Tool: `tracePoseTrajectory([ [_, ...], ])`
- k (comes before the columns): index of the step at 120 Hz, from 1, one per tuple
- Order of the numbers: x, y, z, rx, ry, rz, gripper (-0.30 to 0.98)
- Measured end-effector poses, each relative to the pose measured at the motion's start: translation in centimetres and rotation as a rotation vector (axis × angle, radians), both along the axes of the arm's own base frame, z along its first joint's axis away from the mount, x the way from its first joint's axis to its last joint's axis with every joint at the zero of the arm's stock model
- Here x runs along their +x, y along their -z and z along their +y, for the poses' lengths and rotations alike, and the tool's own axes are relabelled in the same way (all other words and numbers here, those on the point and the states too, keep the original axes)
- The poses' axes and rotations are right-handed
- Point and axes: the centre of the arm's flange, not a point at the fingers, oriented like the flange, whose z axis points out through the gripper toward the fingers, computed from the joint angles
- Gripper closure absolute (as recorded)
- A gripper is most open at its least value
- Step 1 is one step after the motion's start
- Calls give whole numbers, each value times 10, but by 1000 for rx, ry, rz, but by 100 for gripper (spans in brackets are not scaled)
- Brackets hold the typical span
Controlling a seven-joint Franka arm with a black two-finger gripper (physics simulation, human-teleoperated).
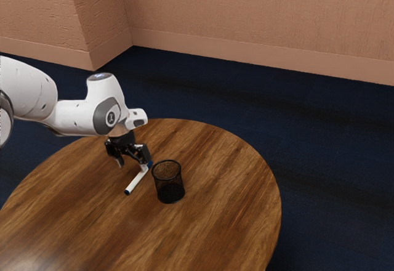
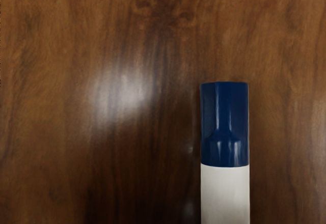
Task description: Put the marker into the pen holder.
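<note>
Lying on the round table, well in from its curved far edge, the marker slants from beneath the claw outward, its blue-capped end not centred under the hand but off toward the finger nearer the pen holder. Its long axis runs roughly crosswise to the line between the fingers, so a small sidestep toward the holder should probably come before closing. The claw stands wide open, gripping nothing; whether one finger brushes the marker, I cannot tell. Just beyond, the holder stands upright.
</note>
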Motion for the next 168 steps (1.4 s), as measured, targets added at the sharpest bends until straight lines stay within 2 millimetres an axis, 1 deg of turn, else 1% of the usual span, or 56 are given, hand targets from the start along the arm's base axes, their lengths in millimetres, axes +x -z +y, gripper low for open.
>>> tracePoseTrajectory([
  [22, 25, -2, -1, 67, 51, -26, 0],
  [46, 36, 4, -3, 87, 65, -28, 0],
  [64, 48, 4, -16, 92, 80, -43, 0],
  [107, 52, 4, -17, 89, 67, -48, 0],
  [113, 55, 4, -17, 90, 66, -54, 0],
  [125, 58, 12, -17, 90, 65, -49, 0],
  [138, 58, 16, -16, 91, 62, -45, 0],
  [159, 58, 19, -16, 88, 58, -43, 0],
  [168, 58, 19, -15, 86, 53, -44, 3],
])
